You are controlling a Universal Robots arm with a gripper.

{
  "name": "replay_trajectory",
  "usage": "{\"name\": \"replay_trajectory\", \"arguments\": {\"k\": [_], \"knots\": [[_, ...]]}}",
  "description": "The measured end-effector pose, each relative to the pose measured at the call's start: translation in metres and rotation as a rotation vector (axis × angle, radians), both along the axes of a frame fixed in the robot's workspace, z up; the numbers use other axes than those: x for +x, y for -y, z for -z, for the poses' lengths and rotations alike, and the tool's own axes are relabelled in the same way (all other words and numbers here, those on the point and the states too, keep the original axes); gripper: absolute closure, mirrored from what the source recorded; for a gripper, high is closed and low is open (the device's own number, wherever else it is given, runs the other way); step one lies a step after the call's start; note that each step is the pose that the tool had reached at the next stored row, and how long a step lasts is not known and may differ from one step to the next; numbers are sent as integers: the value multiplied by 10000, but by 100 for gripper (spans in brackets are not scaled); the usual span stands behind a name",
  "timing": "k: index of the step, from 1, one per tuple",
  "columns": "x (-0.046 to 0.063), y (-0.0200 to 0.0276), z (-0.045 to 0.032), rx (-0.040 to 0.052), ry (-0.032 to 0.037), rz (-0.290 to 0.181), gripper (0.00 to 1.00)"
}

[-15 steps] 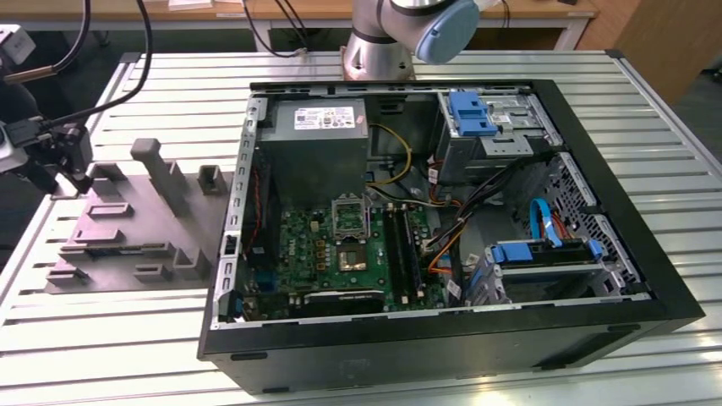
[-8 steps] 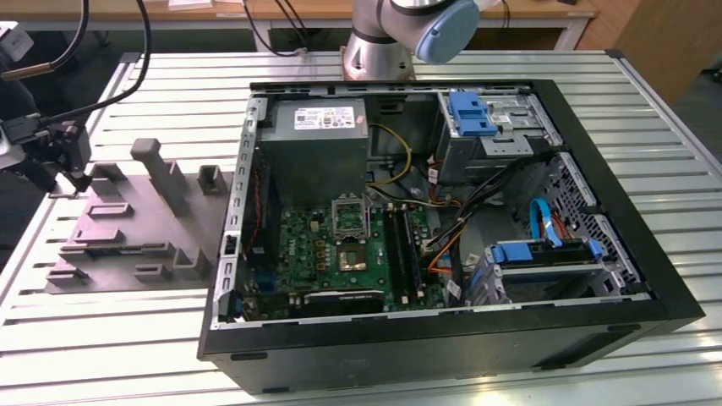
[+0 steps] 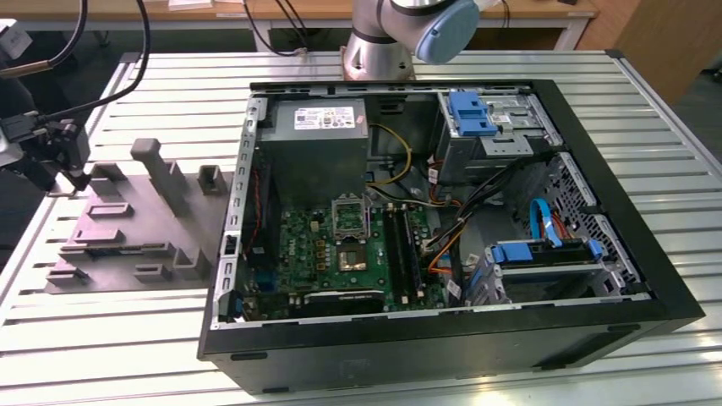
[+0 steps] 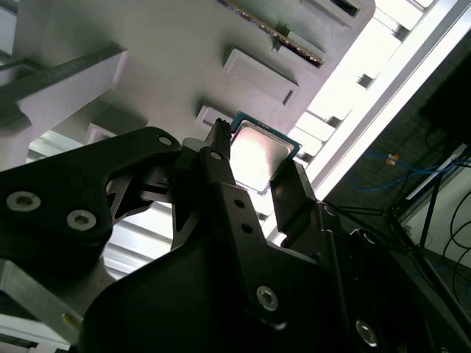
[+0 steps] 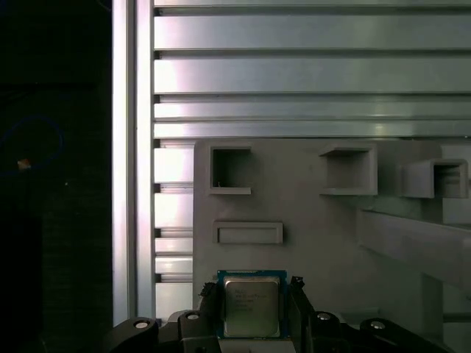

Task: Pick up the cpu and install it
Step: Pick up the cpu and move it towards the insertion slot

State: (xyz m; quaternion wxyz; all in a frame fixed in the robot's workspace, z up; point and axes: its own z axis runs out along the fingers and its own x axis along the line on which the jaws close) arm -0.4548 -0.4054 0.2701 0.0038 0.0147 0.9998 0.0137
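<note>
Silvery-grey metal tops the cpu (image 5: pixel 252 305), which the black fingers (image 4: pixel 224 176) appear to pinch by two opposite edges at the grey tray (image 3: pixel 124 245), on the exterior view's left. Doing this well, I judge, means even pressure and a level chip.

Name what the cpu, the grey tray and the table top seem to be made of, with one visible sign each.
The cpu: likely a metal lid, silvery sheen, on a greenish board rim. The tray: probably plastic, matte grey, no glare. The table: seemingly aluminium, bright reflective slats.
</note>
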Motion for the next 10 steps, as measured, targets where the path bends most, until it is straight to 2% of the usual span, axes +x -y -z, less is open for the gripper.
{"name": "replay_trajectory", "arguments": {"k": [10], "knots": [[0,0,-18,0,1,0,53]]}}
